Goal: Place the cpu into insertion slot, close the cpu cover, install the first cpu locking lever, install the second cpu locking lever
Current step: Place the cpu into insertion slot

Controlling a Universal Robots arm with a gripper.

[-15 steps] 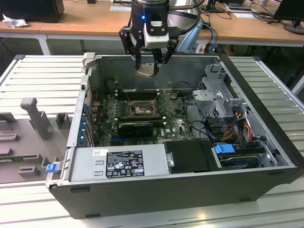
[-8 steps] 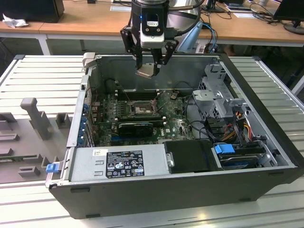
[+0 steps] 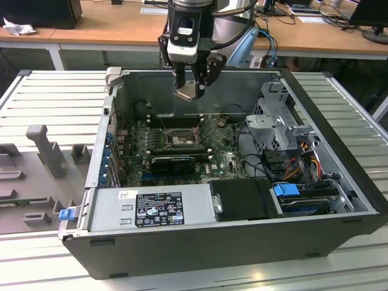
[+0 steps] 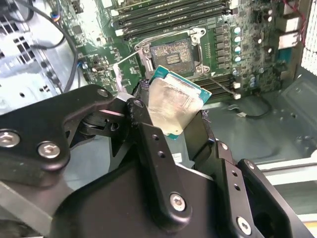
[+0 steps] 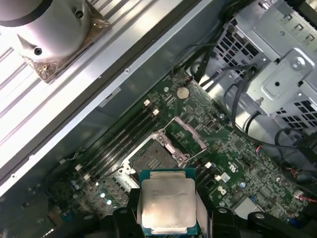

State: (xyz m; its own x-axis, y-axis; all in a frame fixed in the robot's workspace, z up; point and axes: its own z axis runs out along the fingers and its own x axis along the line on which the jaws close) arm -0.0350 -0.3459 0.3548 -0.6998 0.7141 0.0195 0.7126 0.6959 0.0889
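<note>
My gripper (image 3: 190, 88) hangs above the open computer case, shut on the cpu (image 3: 188, 92), a thin pale metallic square held tilted between the black fingers (image 4: 148, 141). In both wrist views the cpu (image 4: 173, 101) (image 5: 167, 203) shows its silver face with a teal edge. Well below it lies the insertion slot (image 3: 180, 138) (image 4: 172, 53) (image 5: 148, 158), a dark square socket with a grey metal rim on the green board. The cpu cover (image 5: 187, 132) appears swung open beside the slot. Thin wire levers (image 4: 125, 61) stick out from the socket's sides.
A long black expansion card (image 3: 174, 162) sits just in front of the socket, and black memory slots (image 4: 168, 15) run behind it. The power supply (image 3: 151, 209), a silver drive cage (image 3: 280, 121) and loose cables (image 3: 245, 151) crowd the exterior view's right and front. Case walls (image 3: 106, 133) enclose the board.
</note>
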